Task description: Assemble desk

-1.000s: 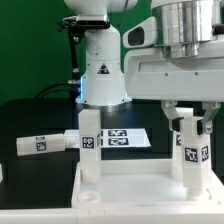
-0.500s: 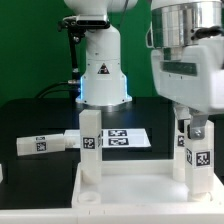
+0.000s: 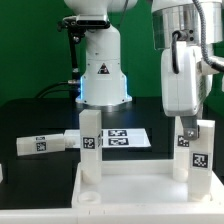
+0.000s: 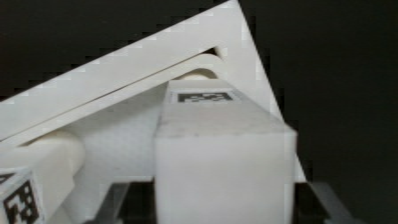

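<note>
Fingers are clamping part-closed on the upright leg at the tabletop's 3 o'clock corner in the exterior view, likely risking a jammed, crooked seat if the twist is going in off-axis.

Green backdrop behind a black table.

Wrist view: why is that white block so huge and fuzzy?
Wrist view: the gripped leg sits close to the lens, filling the lower middle of the frame, soft-edged mostly against the white tabletop. Exterior view: the ungripped upright leg looks crisp; the near arm glares white.
</note>
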